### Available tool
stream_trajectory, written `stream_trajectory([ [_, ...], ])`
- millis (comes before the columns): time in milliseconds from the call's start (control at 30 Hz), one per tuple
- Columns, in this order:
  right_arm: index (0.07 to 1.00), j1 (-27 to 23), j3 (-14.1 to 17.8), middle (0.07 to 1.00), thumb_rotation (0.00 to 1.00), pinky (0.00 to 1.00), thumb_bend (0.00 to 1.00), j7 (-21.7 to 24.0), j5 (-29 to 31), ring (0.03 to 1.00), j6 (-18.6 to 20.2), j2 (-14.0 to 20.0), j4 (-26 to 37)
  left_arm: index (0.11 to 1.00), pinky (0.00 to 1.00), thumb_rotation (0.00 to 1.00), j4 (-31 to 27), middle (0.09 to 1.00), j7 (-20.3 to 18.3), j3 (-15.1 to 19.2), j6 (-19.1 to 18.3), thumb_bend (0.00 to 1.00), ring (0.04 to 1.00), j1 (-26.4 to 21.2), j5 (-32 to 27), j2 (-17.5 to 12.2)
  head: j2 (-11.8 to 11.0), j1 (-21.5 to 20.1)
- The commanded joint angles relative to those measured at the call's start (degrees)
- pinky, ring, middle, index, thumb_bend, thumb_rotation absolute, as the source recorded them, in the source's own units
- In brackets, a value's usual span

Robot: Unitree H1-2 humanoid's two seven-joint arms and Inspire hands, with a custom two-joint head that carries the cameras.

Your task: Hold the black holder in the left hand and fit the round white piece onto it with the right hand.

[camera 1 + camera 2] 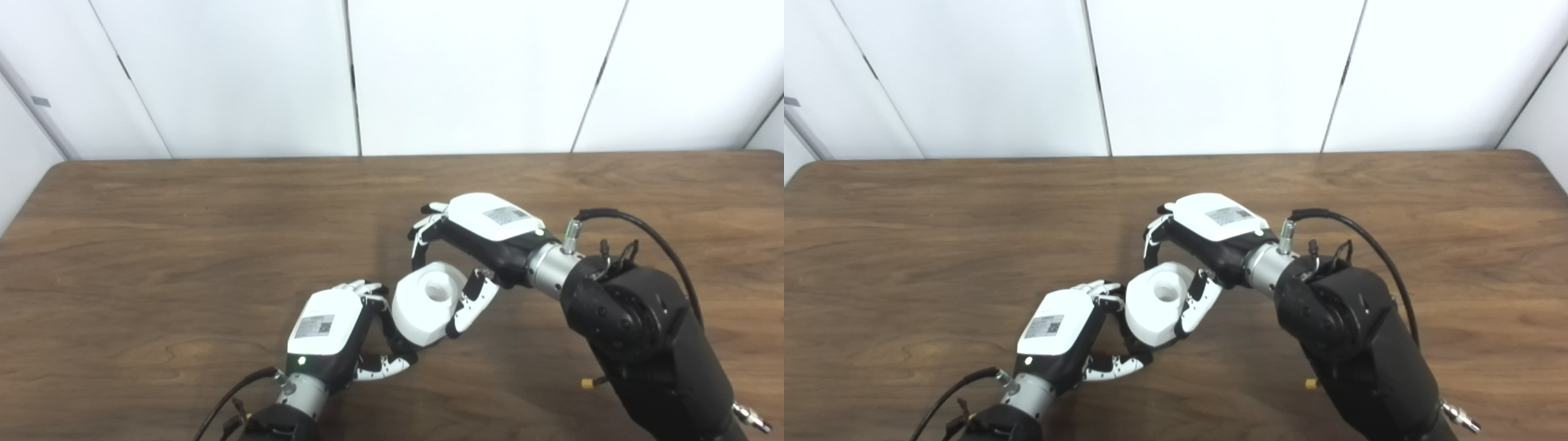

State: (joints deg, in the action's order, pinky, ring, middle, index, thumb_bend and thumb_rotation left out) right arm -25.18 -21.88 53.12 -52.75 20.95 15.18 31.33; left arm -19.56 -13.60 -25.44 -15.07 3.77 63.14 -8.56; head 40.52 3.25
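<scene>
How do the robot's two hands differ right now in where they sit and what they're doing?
The left hand sits nearer the camera, beside the round white piece, with only dark glimpses of the holder under it. The right hand reaches from farther back, fingers and thumb wrapped around that piece. Both have white backs with labels and hover over the brown wooden table.

Holder hidden behind white piece point(427, 301) and left hand point(334, 334). Right fingers point(421, 236) partly behind piece; both arms cut at bottom edge.
</scene>
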Motion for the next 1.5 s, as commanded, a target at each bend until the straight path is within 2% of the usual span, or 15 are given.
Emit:
stream_trajectory([
  [0, 0.488, -1.5, 0.2, 0.827, 0.14, 0.84, 0.52, -1.4, 0.0, 0.957, -1.3, -0.2, 0.7, 0.492, 0.86, 0.05, 4.2, 0.829, -3.5, -1.8, -0.2, 0.51, 0.877, 1.8, 0.1, -0.6, 0.0, 0.1],
  [700, 0.488, -0.9, -0.5, 0.837, 0.14, 0.84, 0.52, -1.1, -0.3, 0.959, -0.5, -1.2, -0.3, 0.493, 0.86, 0.06, 3.7, 0.832, -4.1, -1.8, -0.6, 0.51, 0.88, 1.8, 0.4, -0.5, 0.2, 0.0],
  [1467, 0.492, -0.4, -1.0, 0.853, 0.15, 0.83, 0.52, -1.2, -0.6, 0.96, -0.7, -0.1, -2.8, 0.493, 0.86, 0.05, 3.1, 0.833, -4.5, -1.8, -0.9, 0.51, 0.885, 1.7, 0.1, -0.1, 0.4, 0.1],
])
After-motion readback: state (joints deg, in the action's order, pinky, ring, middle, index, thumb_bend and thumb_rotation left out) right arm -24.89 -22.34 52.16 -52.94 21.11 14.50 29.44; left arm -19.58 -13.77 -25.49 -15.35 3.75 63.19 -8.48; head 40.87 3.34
